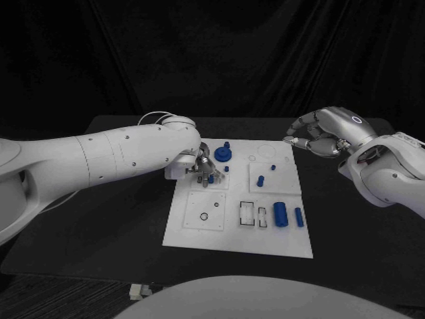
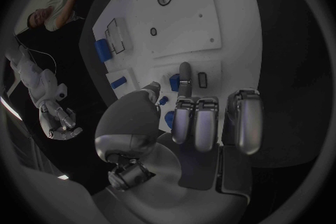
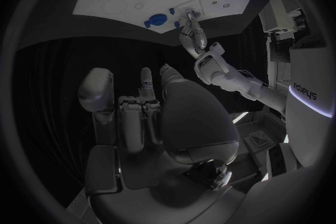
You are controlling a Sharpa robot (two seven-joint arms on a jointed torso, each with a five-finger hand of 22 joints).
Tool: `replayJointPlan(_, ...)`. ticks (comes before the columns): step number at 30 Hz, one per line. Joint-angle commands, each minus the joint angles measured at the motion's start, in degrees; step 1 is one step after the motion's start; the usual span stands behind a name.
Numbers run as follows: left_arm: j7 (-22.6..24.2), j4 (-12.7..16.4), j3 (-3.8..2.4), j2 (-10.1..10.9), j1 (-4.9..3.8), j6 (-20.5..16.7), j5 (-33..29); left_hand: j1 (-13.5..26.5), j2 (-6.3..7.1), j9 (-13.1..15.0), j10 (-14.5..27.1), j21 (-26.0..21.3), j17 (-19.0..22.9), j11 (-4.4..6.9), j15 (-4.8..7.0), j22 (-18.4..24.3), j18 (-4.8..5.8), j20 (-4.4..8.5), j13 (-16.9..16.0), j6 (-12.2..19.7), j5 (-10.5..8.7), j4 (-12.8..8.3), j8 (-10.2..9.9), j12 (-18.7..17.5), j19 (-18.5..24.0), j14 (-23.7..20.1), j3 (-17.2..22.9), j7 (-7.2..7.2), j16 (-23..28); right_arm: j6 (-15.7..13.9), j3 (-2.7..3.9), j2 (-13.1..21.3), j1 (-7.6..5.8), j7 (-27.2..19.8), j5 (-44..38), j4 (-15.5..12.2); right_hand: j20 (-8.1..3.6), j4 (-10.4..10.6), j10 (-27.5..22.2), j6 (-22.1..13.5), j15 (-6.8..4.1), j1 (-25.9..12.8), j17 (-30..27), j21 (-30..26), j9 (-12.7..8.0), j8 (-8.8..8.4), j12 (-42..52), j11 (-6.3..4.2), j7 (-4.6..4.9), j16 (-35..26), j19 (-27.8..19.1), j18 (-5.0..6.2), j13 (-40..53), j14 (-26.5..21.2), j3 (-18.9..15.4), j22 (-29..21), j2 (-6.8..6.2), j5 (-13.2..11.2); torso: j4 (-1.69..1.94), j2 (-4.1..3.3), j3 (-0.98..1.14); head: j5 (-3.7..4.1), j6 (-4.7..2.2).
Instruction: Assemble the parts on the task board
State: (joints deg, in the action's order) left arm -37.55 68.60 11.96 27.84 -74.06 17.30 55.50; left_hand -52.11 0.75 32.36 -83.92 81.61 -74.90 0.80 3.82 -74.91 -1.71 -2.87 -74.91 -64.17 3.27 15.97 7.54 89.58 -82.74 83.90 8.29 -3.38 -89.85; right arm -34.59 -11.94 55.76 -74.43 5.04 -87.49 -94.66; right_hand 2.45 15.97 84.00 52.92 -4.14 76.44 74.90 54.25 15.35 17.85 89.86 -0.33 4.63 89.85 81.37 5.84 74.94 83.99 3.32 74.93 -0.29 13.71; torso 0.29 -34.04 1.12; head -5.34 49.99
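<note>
Hovering over the task board [image 1: 198,229], the left hand [image 1: 204,169] holds nothing, fingers apart.

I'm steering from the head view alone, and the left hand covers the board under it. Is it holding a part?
Observer: Cannot tell. In the left wrist view the left hand stretches one finger out over the task board, with a small blue part close beside that finger.
Operator: Any slot near it?
Observer: Yes, a small dark rectangular slot lies on the finger's other side.
Operator: Is the right hand carrying anything?
Observer: The right wrist view shows the right hand with fingers curled and no blue part in it.
</note>
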Motion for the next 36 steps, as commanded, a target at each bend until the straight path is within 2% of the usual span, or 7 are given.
replayJointPlan(1,0.1,-0.1,0.23,0.0,0.54,0.7,-0.1,0.8,-0.26,-0.1,-5.5,-0.4,-15.1,-0.31,-0.44,-7.5,-1.10,-0.20,-14.5,0.6,-0.22,0.1,-0.3,-0.3,0.4,6.1,-0.6,-0.24,-0.1,0.1,0.04,0.1,0.14,0.8,-0.1,-0.1,0.08,0.1,6.0,0.2,0.46,-0.1,14.8,-0.4,0.0,0.09,0.1,0.32,0.17,-0.1,-0.2,0.32,15.1,5.9,-0.2,6.7,0.62,0.0,0.02,0.02,-0.01,-0.04,0.01)
replayJointPlan(12,2.2,4.3,0.19,3.6,-0.26,-6.8,-0.1,2.8,-0.60,0.3,-5.6,-0.2,-15.1,-0.22,-0.39,-7.9,-1.01,-0.19,-14.6,0.0,-0.29,0.6,-0.1,-0.2,0.0,6.1,-3.7,-0.08,-0.1,0.1,0.04,0.3,0.29,0.7,-0.1,0.1,0.10,0.2,6.0,0.2,0.47,-0.2,14.8,-0.4,0.0,0.09,0.1,0.34,0.18,-0.1,-0.2,0.32,15.1,5.9,-0.2,6.7,0.62,0.1,0.01,-0.03,-0.01,0.08,0.01)
replayJointPlan(22,-1.2,6.8,0.16,7.1,-7.85,0.1,-0.1,-0.6,-1.12,2.6,-6.0,-0.2,-15.1,0.25,-0.04,-8.3,-0.96,0.12,-15.0,-0.8,1.96,0.5,2.1,0.4,-0.3,6.1,-5.8,0.51,-0.1,-0.4,0.04,0.9,0.32,0.2,0.4,-0.7,0.10,0.2,6.0,0.2,0.48,-0.2,14.9,-0.3,0.0,0.09,0.1,0.35,0.18,0.0,-0.1,0.29,15.1,6.0,-0.2,6.7,0.65,0.1,0.03,0.09,-0.07,0.49,0.01)
replayJointPlan(25,-1.3,6.5,0.16,7.6,-9.00,1.5,-0.1,-2.4,-1.82,7.4,-6.1,-0.1,-15.1,0.75,0.35,-8.6,-0.91,0.48,-15.1,-0.1,2.32,0.5,5.7,0.4,-0.5,6.1,-7.8,1.04,-0.1,-0.4,0.04,1.0,0.33,0.2,0.4,-0.8,0.10,0.2,6.0,0.2,0.48,-0.2,14.9,-0.3,0.0,0.09,0.1,0.34,0.18,0.0,-0.1,0.29,15.1,6.0,-0.2,6.7,0.66,0.1,0.00,0.14,-0.09,0.51,0.01)
replayJointPlan(26,-1.1,6.1,0.16,7.5,-9.22,1.8,0.0,-3.6,-2.59,14.1,-6.1,-0.2,-15.1,1.06,0.63,-8.8,-0.88,0.80,-15.1,2.6,2.57,0.5,10.4,0.4,-0.6,6.1,-9.6,1.39,-0.1,-0.4,0.04,1.0,0.33,0.2,0.4,-0.8,0.10,0.2,6.0,0.2,0.48,-0.2,14.9,-0.3,0.0,0.09,0.1,0.34,0.18,0.0,-0.1,0.29,15.1,6.0,-0.2,6.7,0.66,0.1,0.03,0.14,-0.08,0.41,0.01)
replayJointPlan(30,0.4,2.8,0.16,6.1,-9.77,2.9,0.0,-5.0,-3.75,27.8,-6.1,-0.5,-15.1,1.27,0.51,-9.1,-0.97,1.21,-15.1,9.0,2.94,1.1,20.2,0.4,-0.7,6.1,-12.5,1.75,-0.1,-0.4,0.04,1.1,0.33,0.1,0.4,-1.2,0.10,0.2,6.0,0.2,0.48,-0.2,15.0,-0.3,0.0,0.09,0.1,0.35,0.19,0.1,-0.1,0.30,15.1,6.0,-0.2,6.7,0.69,0.1,0.06,0.09,0.00,-0.10,0.01)
replayJointPlan(36,2.3,-3.5,0.17,2.6,-8.71,4.3,0.0,-6.7,-4.15,31.1,-5.9,-0.9,-15.1,0.99,0.64,-9.1,-0.97,0.84,-14.9,12.1,3.59,0.4,21.4,0.2,-0.5,6.1,-13.3,1.37,-0.1,0.0,0.04,0.9,0.38,0.0,0.5,-1.8,0.11,0.2,6.0,0.2,0.48,-0.2,14.9,-0.3,0.0,0.08,0.1,0.35,0.19,0.0,-0.1,0.30,15.1,6.0,-0.2,6.7,0.70,0.1,0.03,0.07,-0.01,0.08,0.01)
